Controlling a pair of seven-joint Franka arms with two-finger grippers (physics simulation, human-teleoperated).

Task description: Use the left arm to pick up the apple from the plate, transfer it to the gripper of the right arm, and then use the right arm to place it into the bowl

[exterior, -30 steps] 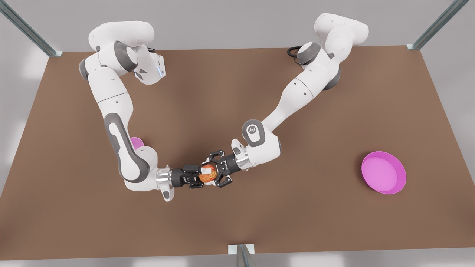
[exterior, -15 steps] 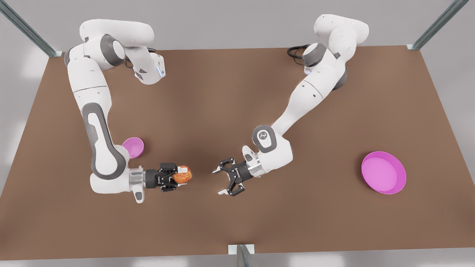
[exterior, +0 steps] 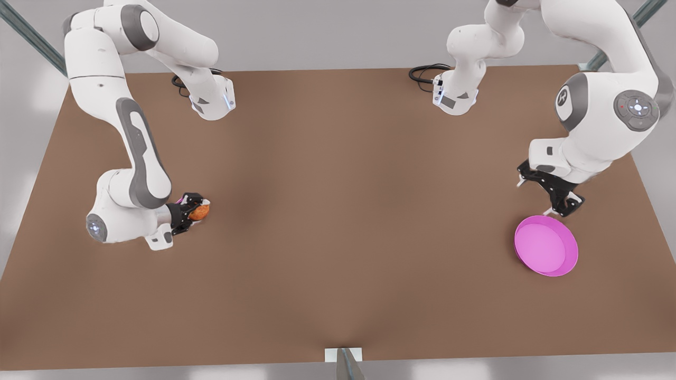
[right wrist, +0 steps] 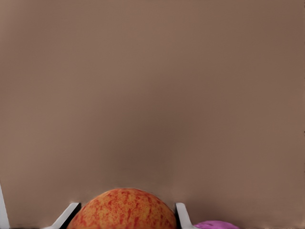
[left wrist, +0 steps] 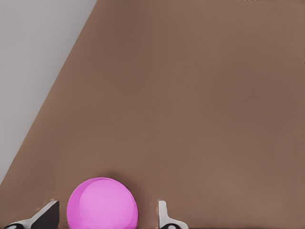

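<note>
The red and orange apple (exterior: 200, 212) sits between the fingers of my right gripper (exterior: 196, 211), which is shut on it at the front view's left. In the right wrist view the apple (right wrist: 125, 212) lies between the right gripper's (right wrist: 127, 207) two fingertips. The bowl (exterior: 182, 199) is almost hidden behind that gripper, and a pink sliver of the bowl (right wrist: 217, 224) shows beside the apple. My left gripper (exterior: 559, 203) hangs open just above the far rim of the magenta plate (exterior: 546, 246). The left wrist view has the plate (left wrist: 102, 204) between the left gripper's (left wrist: 107, 207) spread fingertips.
The brown table (exterior: 338, 211) spreads wide between the two arms. Both arm bases stand at the far edge, with a black cable (exterior: 422, 73) by each. A metal post (exterior: 344, 364) rises at the near edge's middle.
The left gripper let go of the apple and swung to the front view's right, over the plate. The right gripper carried the apple to the front view's left, to the bowl.
</note>
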